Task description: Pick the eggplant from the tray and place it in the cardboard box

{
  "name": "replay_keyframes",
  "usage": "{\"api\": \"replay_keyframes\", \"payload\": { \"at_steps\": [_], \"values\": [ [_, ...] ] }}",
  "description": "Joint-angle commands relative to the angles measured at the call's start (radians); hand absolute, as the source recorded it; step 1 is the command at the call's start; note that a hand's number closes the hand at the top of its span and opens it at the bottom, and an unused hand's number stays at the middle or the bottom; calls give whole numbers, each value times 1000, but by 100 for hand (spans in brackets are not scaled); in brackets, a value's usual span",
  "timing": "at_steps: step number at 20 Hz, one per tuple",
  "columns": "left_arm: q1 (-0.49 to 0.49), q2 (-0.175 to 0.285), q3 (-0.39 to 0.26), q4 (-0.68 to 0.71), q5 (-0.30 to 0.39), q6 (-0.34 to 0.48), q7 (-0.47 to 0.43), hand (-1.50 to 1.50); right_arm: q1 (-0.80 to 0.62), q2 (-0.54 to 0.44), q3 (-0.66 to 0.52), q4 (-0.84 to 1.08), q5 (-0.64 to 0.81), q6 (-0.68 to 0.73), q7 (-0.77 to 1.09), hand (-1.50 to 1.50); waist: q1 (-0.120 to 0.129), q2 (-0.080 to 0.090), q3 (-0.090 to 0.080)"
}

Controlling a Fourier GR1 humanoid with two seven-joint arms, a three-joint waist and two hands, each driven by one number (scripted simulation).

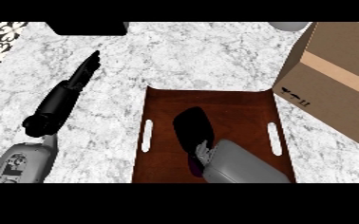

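1. Eggplant (194, 165): we see only a dark purple sliver of it. It lies on the brown wooden tray (245, 109) near the tray's front edge, poking out beside the right wrist.
2. Right hand (192, 126): it is over the tray's left-middle with its black back up, and it hides most of the eggplant. We cannot tell whether it is clamped on the eggplant or just above it.
3. Left hand (84, 71): it is over the marble counter (196, 57), left of the tray and apart from it. Its fingers are straight and together, pointing toward the far edge, and it holds nothing.
4. Cardboard box (326, 76): it stands right of the tray, with its near corner just beside the tray's far right corner. We cannot tell whether they touch.
5. Tray handle slots show on the left (147, 135) and right (273, 137).
6. A black object (88, 27) sits at the far edge, cut off by the view.
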Motion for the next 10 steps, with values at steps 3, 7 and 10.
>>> {"api": "replay_keyframes", "payload": {
  "at_steps": [3, 7, 10],
  "values": [
    [-29, -30, 3, -51, -14, 1, 94, 0, -6, 21, 1, 12, 120, -66, -91, 150, 0, 7, 4],
    [6, -4, 33, -17, -10, -7, 21, 0, 131, -157, -4, -212, 88, -218, -261, 150, -19, 4, 5],
    [-1, -26, 22, 18, -27, 14, 19, 0, 148, -267, -131, -274, -16, -324, -485, 150, -34, 9, 7]
  ]
}}
